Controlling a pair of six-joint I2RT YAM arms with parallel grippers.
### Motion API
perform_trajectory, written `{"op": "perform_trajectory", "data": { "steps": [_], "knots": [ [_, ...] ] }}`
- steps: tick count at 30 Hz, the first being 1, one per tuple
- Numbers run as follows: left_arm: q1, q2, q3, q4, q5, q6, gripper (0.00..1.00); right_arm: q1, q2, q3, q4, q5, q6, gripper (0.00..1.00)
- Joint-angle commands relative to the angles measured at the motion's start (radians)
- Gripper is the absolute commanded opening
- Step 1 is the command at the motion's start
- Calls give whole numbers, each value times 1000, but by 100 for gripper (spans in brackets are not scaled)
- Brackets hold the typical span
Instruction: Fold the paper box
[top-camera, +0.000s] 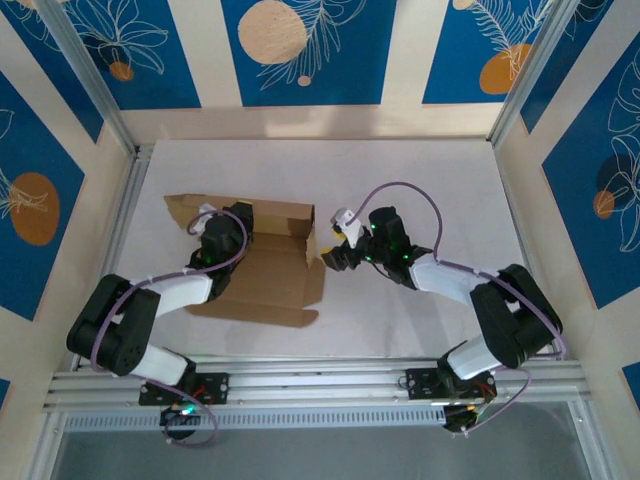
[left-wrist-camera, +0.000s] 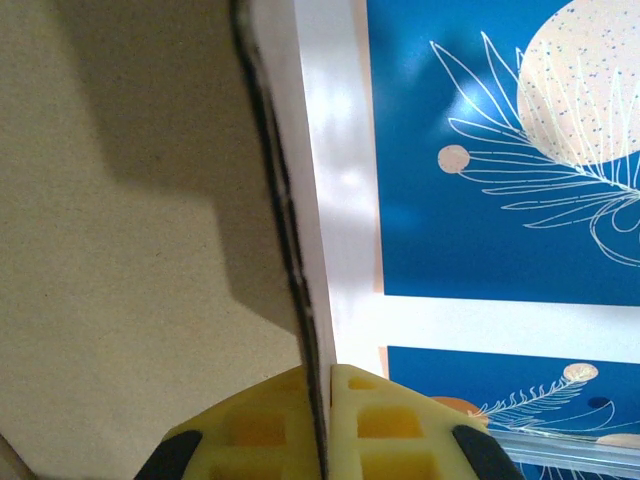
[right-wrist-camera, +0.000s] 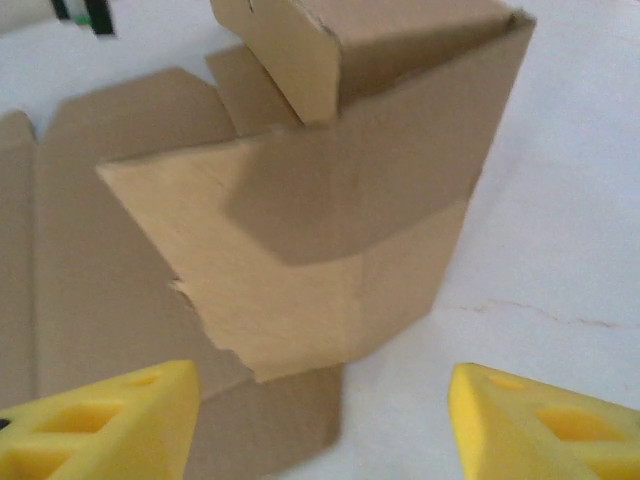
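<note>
Evidently light yet stiff, the paper box (top-camera: 265, 282) suits edge grips: left jaws pinch its wall, right jaws gape empty.

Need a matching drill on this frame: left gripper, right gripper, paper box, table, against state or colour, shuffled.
1. left gripper
2. right gripper
3. paper box
4. table

A. white
B. open, facing the box's raised flap
C. brown, partly folded
D. shut on an edge of the box

Pairs: 1-D, 2-B, 3-C, 4-A
</note>
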Motion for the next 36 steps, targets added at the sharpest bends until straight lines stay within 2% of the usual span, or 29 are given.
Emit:
{"op": "perform_trajectory", "data": {
  "steps": [1, 3, 7, 18, 32, 34, 36],
  "knots": [
    [10, 21, -12, -52, 26, 29, 0, 4, 64, 49, 40, 8, -97, 68],
    [9, 25, -15, -48, 33, 20, 0, 20, 120, 111, -8, 21, -107, 69],
    [9, 25, -17, -42, 42, 13, 0, 30, 193, 176, 13, 30, -82, 72],
    [9, 22, -35, -27, 51, -5, 0, 76, 308, 300, 11, 63, -34, 72],
    [-10, -15, -41, -64, 18, -20, 0, 102, 348, 305, 76, 303, 126, 38],
    [-20, -33, -41, -89, -1, -21, 0, 105, 354, 308, 81, 338, 153, 36],
    [-31, -54, -42, -116, -26, -25, 0, 116, 366, 315, 80, 380, 167, 40]
  ]
}}
